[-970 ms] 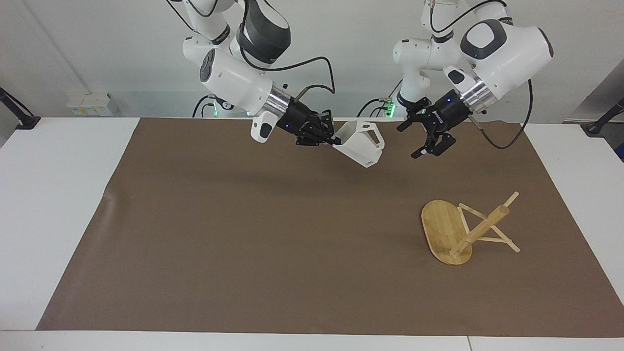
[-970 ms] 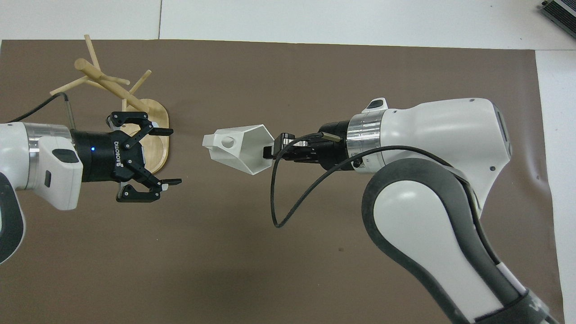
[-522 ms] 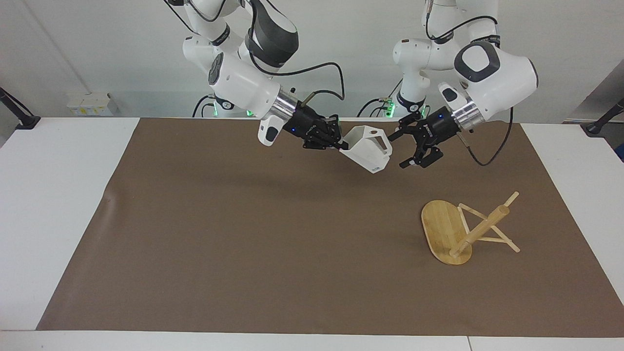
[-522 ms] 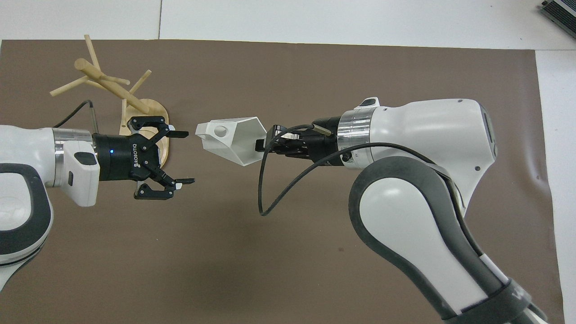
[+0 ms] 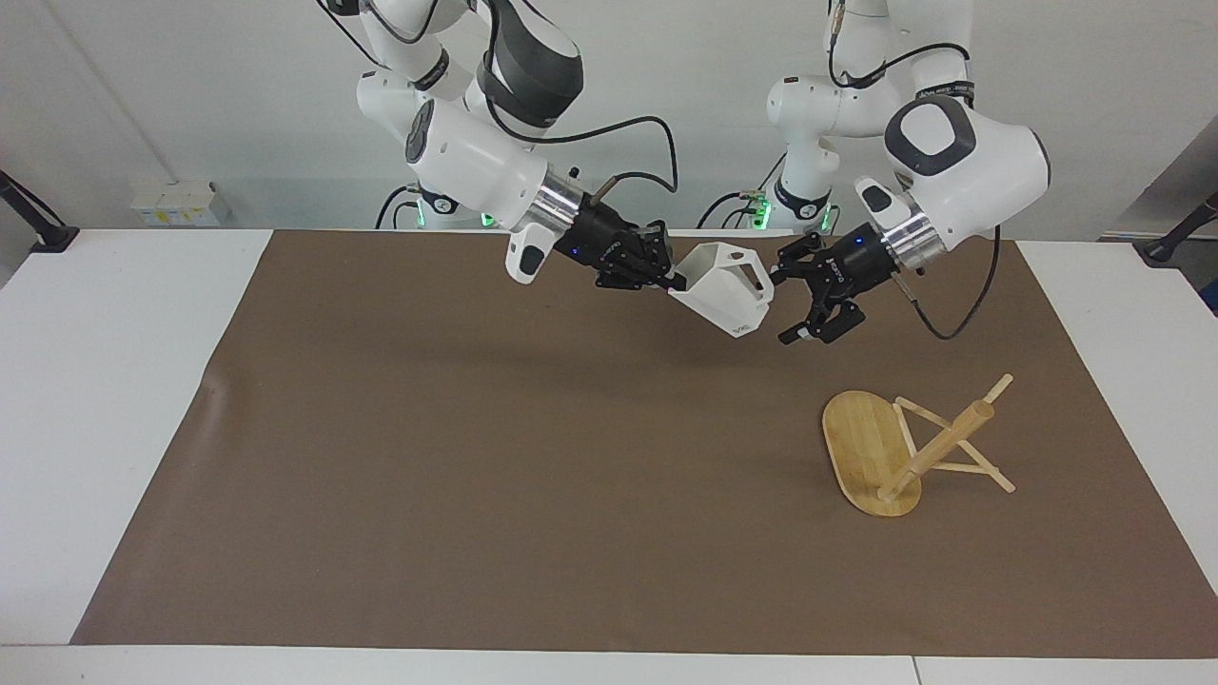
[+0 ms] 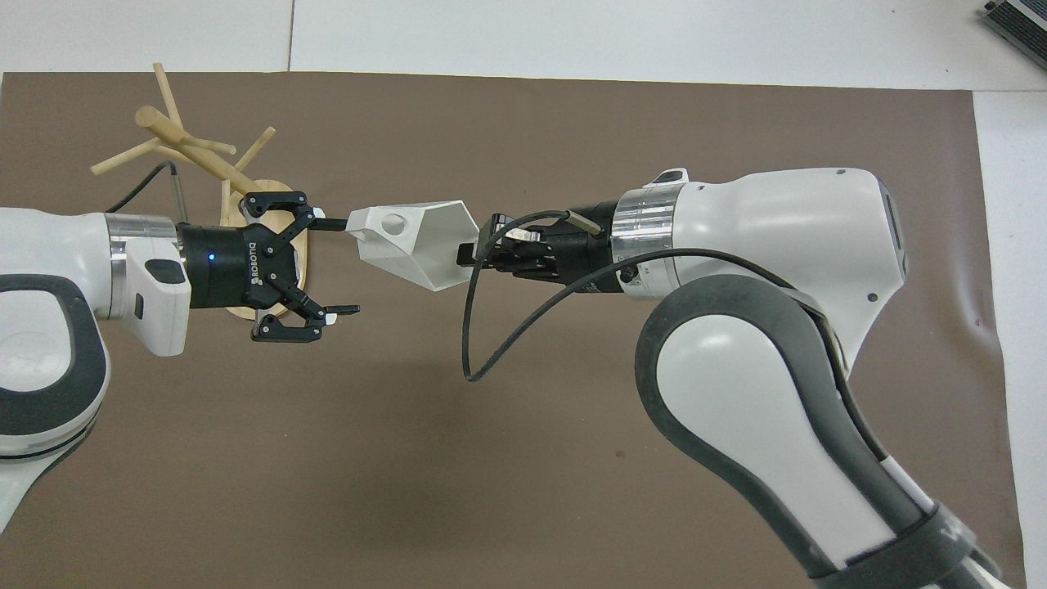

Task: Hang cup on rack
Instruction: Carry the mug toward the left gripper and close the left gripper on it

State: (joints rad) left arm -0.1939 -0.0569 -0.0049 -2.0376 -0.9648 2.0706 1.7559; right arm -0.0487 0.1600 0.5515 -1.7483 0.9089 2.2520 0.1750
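My right gripper (image 5: 669,279) is shut on the rim of the white faceted cup (image 5: 728,290) and holds it tilted in the air over the mat, base and handle pointing toward my left gripper. My left gripper (image 5: 784,307) is open, level with the cup's base end. One of its fingertips (image 6: 335,222) is right beside the cup's handle; contact cannot be told. In the overhead view the cup (image 6: 409,244) lies between the right gripper (image 6: 468,254) and the left gripper (image 6: 345,266). The bamboo rack (image 5: 937,447) stands on the mat toward the left arm's end, farther from the robots.
The brown mat (image 5: 476,457) covers most of the white table (image 5: 114,381). In the overhead view the left gripper covers part of the rack's oval base (image 6: 288,204). A black cable (image 6: 478,327) loops from the right wrist.
Both grippers have moved toward each other over the mat. The right gripper carried the cup toward the left arm's end, and the gap to the open left gripper has closed.
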